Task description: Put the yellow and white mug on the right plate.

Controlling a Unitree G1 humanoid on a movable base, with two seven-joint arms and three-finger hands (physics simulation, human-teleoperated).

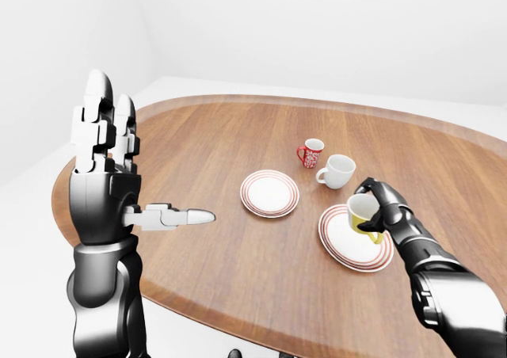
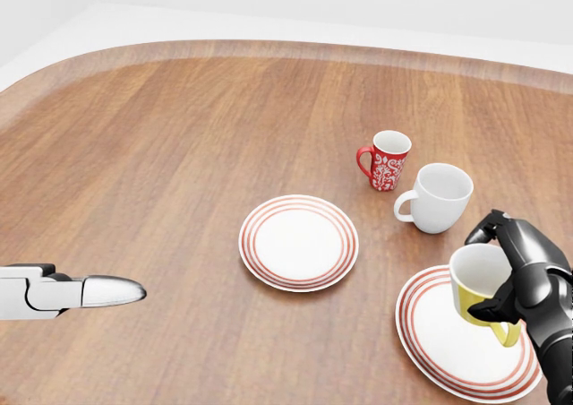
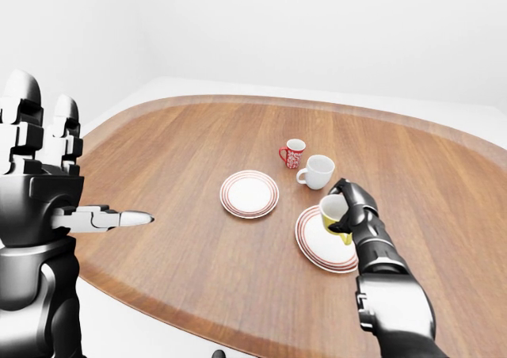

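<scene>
Left robot hand (image 1: 107, 164) raised over counter (image 2: 179, 154) edge, fingers spread, holding nothing. Centre plate (image 2: 298, 242) bare. Right robot hand (image 2: 515, 275) clamped on yellow and white mug (image 2: 479, 280), mug over right plate (image 2: 448, 347); contact unclear.

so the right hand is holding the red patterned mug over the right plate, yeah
Not quite: the right hand is shut on the yellow and white mug, held over the right plate. The head view shows the red patterned mug standing on the table, untouched.
</scene>
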